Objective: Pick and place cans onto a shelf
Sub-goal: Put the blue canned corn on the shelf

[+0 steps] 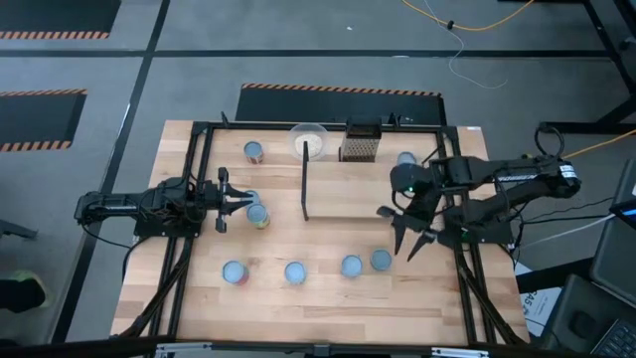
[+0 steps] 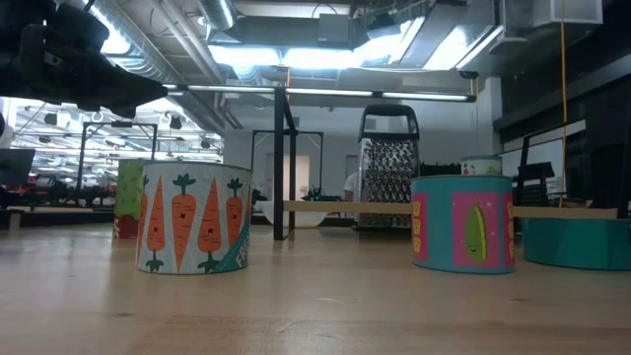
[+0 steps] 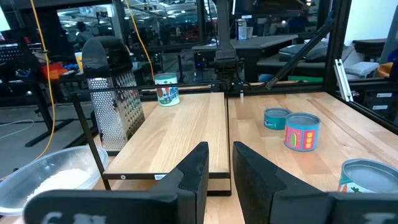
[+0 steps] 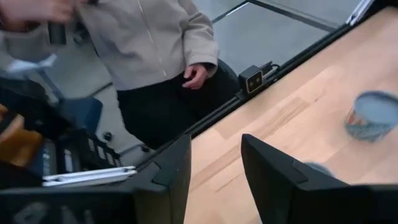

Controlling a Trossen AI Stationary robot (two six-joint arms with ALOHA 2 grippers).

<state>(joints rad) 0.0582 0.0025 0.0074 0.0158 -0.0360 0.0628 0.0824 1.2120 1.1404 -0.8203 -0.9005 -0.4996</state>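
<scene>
The shelf (image 1: 348,189) is a pale raised board with a black bar (image 1: 304,184) along its left edge; it also shows in the left wrist view (image 3: 180,130). One can (image 1: 405,159) stands on its far right part (image 3: 166,89). Two cans (image 1: 258,214) stand on the table just ahead of my left gripper (image 1: 241,202), which is open and empty (image 3: 219,177), pointing at the shelf. Several more cans (image 1: 294,271) stand along the near side. My right gripper (image 1: 409,239) is open and empty (image 4: 214,180), pointing toward the near edge beside a can (image 1: 381,261).
A whitish bowl (image 1: 309,140) and a dark grater (image 1: 361,144) stand at the far edge, with another can (image 1: 253,151) to their left. A person (image 4: 149,50) stands beyond the table's near edge. Black frame bars (image 1: 199,169) run along both sides of the table.
</scene>
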